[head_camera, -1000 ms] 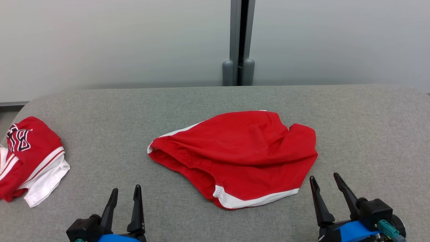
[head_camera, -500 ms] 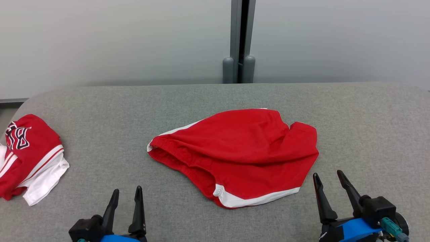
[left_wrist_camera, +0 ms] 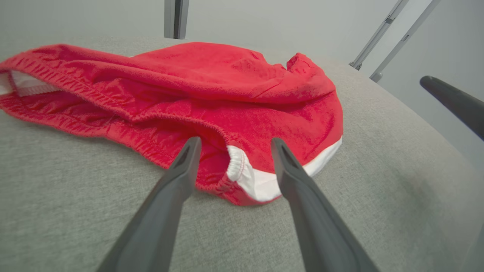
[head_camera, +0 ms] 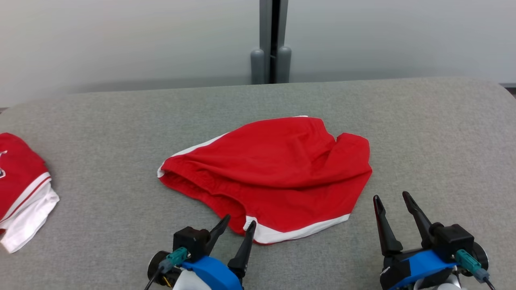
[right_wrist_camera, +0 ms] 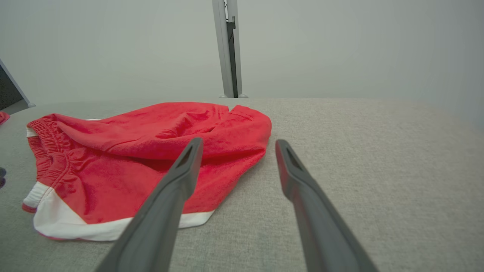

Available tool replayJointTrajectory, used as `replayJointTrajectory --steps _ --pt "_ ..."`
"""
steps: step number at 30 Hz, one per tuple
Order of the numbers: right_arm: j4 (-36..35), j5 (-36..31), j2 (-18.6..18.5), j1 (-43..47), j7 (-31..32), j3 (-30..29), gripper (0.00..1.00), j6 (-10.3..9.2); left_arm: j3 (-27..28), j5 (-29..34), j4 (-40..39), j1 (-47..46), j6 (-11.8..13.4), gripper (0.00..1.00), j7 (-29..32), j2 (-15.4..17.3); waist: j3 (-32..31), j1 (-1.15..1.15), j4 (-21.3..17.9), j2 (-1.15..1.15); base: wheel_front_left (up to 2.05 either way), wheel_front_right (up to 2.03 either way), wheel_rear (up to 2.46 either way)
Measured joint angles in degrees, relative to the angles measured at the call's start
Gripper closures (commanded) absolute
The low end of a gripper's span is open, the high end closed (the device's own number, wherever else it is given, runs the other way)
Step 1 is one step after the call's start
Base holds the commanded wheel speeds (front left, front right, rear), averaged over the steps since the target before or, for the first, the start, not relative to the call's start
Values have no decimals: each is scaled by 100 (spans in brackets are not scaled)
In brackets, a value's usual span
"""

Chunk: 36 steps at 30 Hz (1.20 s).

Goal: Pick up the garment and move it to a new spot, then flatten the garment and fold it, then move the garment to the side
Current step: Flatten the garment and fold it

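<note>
The garment [head_camera: 274,173] is a pair of red shorts with white side stripes, lying rumpled in the middle of the grey table [head_camera: 435,133]. My left gripper [head_camera: 238,224] is open right at the near waistband corner, its fingertips to either side of the white stripe end [left_wrist_camera: 242,170]. My right gripper [head_camera: 391,197] is open just off the garment's near right corner, over bare table. The right wrist view shows the shorts [right_wrist_camera: 151,147] ahead and left of its open fingers [right_wrist_camera: 189,158].
A second red and white garment [head_camera: 20,189] lies bunched at the table's left edge. A grey post [head_camera: 271,44] stands behind the table against a pale wall. Bare grey table stretches to the right of the shorts.
The left arm has swung right and forward, bringing its open gripper to the shorts' near waistband corner. The head camera has shifted, so the whole scene sits a little left and higher.
</note>
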Motion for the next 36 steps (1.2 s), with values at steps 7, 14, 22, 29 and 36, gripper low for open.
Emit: replayJointTrajectory --steps 7,14,22,29,36 --pt "-19 10 -1 -108 0 -26 0 0 -465 -417 635 -515 0 0 461 199 215 0 -260 0 0 0 0" --pt "-32 33 -1 -182 0 -42 0 0 -834 -597 967 -884 0 54 532 286 320 0 -416 0 0 0 0" --pt "-24 37 -1 -184 0 -182 0 0 -1205 -587 884 -1352 0 100 21 244 295 0 -475 0 0 0 0" --pt "-3 10 -2 -176 0 -363 0 0 -1180 -425 211 -1973 0 100 -446 224 224 0 -380 0 0 0 0" --pt "29 9 -1 -160 0 -417 0 0 -923 -426 -883 -2257 166 100 -536 291 131 0 -273 0 0 0 0"
